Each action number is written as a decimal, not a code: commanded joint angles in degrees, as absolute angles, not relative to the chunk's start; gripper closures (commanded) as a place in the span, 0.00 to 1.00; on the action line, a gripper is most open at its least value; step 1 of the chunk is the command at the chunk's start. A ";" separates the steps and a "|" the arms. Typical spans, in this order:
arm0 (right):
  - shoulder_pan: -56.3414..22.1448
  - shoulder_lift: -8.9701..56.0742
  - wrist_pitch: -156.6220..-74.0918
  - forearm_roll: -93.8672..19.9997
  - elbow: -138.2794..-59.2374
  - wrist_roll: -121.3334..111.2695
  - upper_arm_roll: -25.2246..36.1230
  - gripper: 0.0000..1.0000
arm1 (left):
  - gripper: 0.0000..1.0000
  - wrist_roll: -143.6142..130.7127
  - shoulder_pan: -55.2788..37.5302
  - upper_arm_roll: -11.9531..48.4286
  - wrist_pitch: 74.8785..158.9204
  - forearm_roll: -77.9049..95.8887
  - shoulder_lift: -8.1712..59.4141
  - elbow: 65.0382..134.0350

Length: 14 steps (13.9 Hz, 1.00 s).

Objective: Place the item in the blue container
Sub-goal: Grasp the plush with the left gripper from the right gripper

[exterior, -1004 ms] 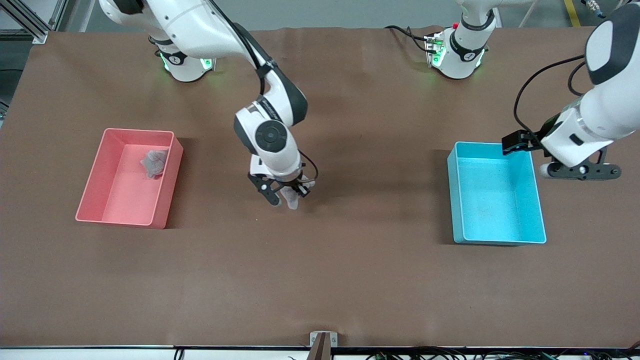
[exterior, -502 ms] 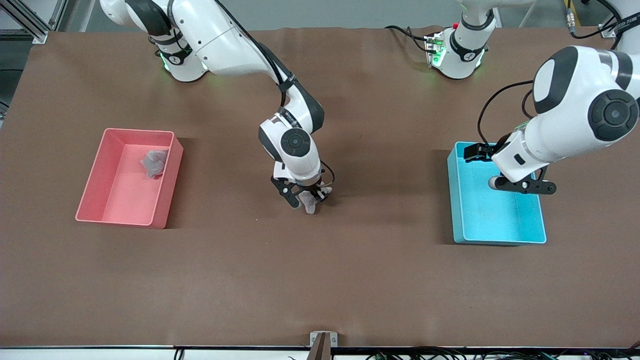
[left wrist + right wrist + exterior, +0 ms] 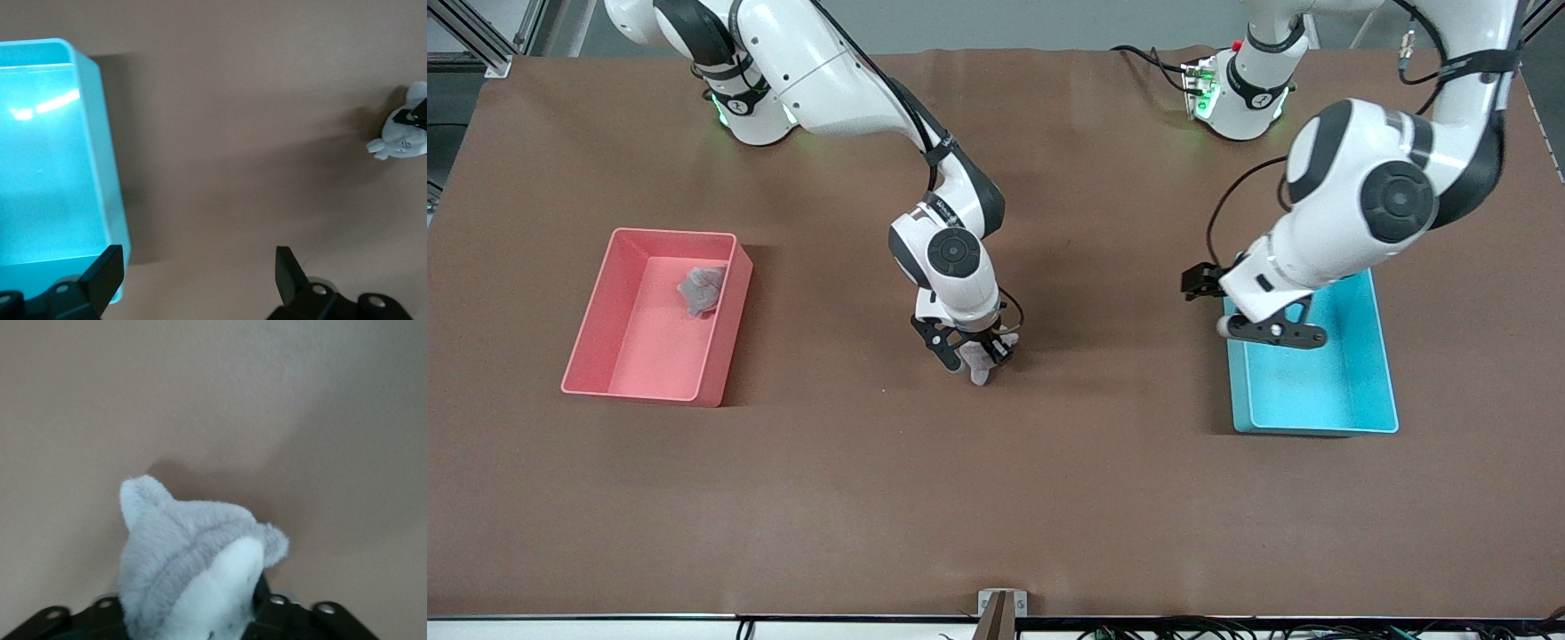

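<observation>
Right gripper is opening to let go of a grey plush toy on the middle of the table. Left gripper, fingers spread wide and empty, hangs over the edge of the blue container toward the right arm's end. Another grey toy lies in the pink bin.

No text, label, brand, number or sign can be read in any view. Small dark marks sit on the right arm's base and the left arm's base, too small to make out.
</observation>
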<state>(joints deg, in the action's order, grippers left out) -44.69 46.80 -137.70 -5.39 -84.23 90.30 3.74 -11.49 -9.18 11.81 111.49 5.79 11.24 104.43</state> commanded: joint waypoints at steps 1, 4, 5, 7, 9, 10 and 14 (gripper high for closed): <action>-43.42 46.32 -134.93 -5.45 -82.01 87.12 3.96 0.00 | 0.00 -15.37 -11.85 11.69 115.04 5.71 13.44 103.89; -40.36 44.40 -127.03 -5.54 -78.58 80.97 3.96 0.00 | 0.00 -22.82 -16.78 11.60 121.08 4.58 17.48 101.61; -38.95 43.17 -124.57 -5.62 -78.49 77.47 3.96 0.00 | 0.00 -26.42 -17.22 11.69 122.59 4.31 19.58 99.43; -34.57 38.87 -117.81 -5.80 -78.92 67.73 3.96 0.00 | 0.00 -29.70 -21.60 11.25 122.96 3.70 25.11 93.46; -30.08 34.82 -110.77 -5.80 -79.19 57.70 3.96 0.00 | 0.00 -31.19 -24.07 11.25 123.05 -3.65 30.30 87.91; -27.62 32.72 -108.57 -5.80 -80.15 53.65 3.96 0.00 | 0.00 -31.29 -24.43 11.42 124.00 -6.13 32.15 86.50; -18.31 22.70 -108.54 -5.80 -91.54 38.81 3.96 0.00 | 0.01 -33.55 -27.85 11.60 139.97 -6.50 39.88 83.77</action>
<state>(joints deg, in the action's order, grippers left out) -22.59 29.72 -106.92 -5.39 -81.35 45.80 5.15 -31.48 -25.97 11.77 135.28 -5.36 35.68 87.15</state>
